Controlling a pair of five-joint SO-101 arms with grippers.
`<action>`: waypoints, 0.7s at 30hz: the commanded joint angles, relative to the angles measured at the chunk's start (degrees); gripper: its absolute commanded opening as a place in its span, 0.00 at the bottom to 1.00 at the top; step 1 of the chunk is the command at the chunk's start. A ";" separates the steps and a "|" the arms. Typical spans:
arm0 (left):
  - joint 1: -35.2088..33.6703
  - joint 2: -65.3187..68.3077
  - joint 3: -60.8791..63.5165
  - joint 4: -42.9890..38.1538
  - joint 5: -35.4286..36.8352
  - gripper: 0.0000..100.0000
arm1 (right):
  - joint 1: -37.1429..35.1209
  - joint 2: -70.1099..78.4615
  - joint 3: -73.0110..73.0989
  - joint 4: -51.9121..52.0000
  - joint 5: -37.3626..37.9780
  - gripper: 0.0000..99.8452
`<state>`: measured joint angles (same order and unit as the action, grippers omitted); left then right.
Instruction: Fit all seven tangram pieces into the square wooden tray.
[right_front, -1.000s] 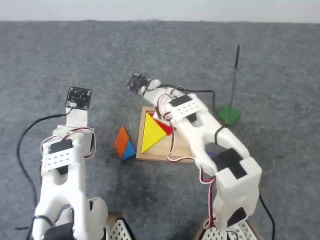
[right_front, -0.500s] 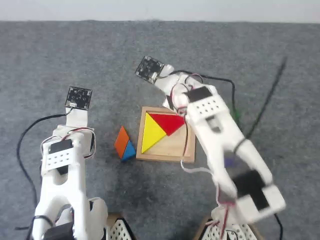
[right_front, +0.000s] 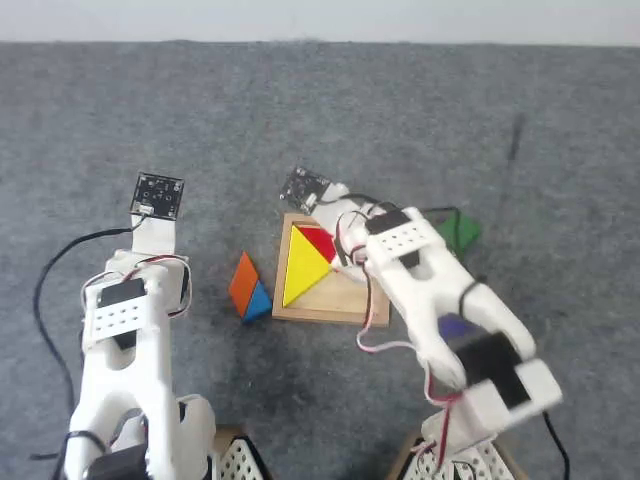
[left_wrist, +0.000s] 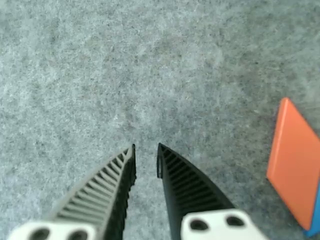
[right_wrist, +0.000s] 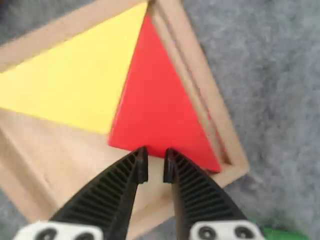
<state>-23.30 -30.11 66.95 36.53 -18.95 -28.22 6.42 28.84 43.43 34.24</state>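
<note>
Plainly, the left claw (left_wrist: 145, 148) hangs over bare grey desk (right_front: 200, 110), its ribbed black fingers (left_wrist: 112, 187) drawn nearly together with only a thin slit between the tips, pinching nothing.

Off to its side toward the tray, apart from it, lies an orange parallelogram (right_front: 243, 279), flat and matte. A small blue triangle (right_front: 259, 301) touches the orange piece's edge on the side nearer the arm bases.

Beyond these two, farther from the left claw, sits the square wooden tray (right_front: 335, 300), pale wood with a raised rim. A large yellow triangle (right_front: 302, 265) fills the tray's side facing the left claw. A red triangle (right_front: 319, 241) lies against it, one side meeting the yellow, another running along the rim.

The right claw (right_wrist: 155, 151) hovers over the tray. Its tips are close together with a narrow gap and hold nothing. They sit just above the red triangle's edge, where it meets the bare tray floor. Whether they touch the piece I cannot tell.

Counted: one tray, one orange, one blue, one yellow and one red piece, two of them in the tray and two on the desk.

A scrap of purple (right_front: 456, 325) shows beside the right arm, too hidden to name.
</note>
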 joint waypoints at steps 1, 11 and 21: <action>-0.18 -1.58 -0.13 -1.23 -0.70 0.07 | -0.22 4.26 -6.51 -1.10 -0.35 0.08; -0.18 -1.58 -0.13 -1.23 -0.70 0.07 | -0.13 -0.66 -8.18 1.54 5.27 0.08; -0.18 -1.58 -0.13 -1.23 -0.70 0.07 | 2.59 -27.74 7.56 1.54 -4.04 0.08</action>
<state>-23.30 -30.11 66.95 36.53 -18.95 -28.04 -10.90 34.02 44.31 36.00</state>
